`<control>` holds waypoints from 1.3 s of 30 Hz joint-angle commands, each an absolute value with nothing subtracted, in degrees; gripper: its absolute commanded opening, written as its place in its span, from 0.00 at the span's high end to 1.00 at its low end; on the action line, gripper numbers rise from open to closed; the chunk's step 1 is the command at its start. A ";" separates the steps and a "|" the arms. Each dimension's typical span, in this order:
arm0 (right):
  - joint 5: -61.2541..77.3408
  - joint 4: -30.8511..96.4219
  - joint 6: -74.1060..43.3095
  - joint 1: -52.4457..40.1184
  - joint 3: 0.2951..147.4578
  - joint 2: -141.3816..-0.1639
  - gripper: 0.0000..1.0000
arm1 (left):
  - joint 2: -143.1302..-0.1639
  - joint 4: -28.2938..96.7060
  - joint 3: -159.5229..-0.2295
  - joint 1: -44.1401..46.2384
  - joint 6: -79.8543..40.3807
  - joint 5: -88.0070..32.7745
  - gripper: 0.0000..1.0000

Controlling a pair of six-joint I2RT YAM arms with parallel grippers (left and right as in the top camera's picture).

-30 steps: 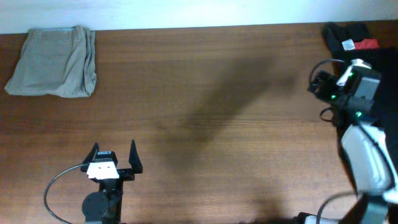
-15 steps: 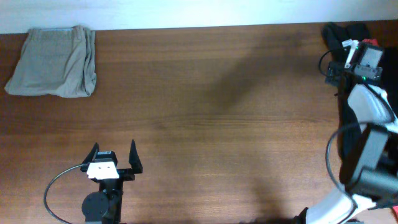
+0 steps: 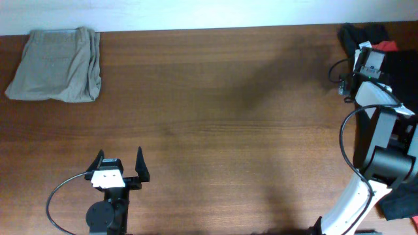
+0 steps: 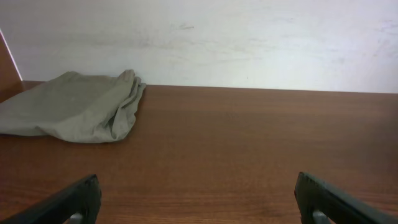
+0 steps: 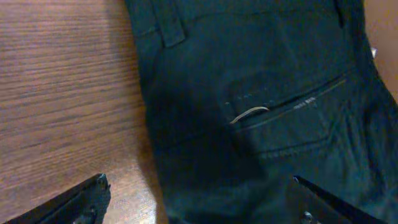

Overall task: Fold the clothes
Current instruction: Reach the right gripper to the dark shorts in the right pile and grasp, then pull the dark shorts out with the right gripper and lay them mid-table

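Reaching | your right gripper (image 5: 198, 198) is hovering spread above the black trousers (image 5: 249, 93) at the tabletop's (image 3: 215, 98) far-right edge | left gripper (image 3: 119, 164) is idling, spread | be pinching the waistband (image 5: 211, 9) squarely, then dragging inward.

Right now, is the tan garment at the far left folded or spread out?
Folded: the tan garment lies as a compact rectangle, its layered edges showing at one side.
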State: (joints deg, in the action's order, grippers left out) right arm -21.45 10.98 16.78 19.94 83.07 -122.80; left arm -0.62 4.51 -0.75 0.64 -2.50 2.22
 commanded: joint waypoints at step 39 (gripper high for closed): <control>-32.08 10.83 9.34 16.21 85.52 -103.46 0.96 | -0.40 4.58 -0.51 0.60 -1.23 2.81 0.01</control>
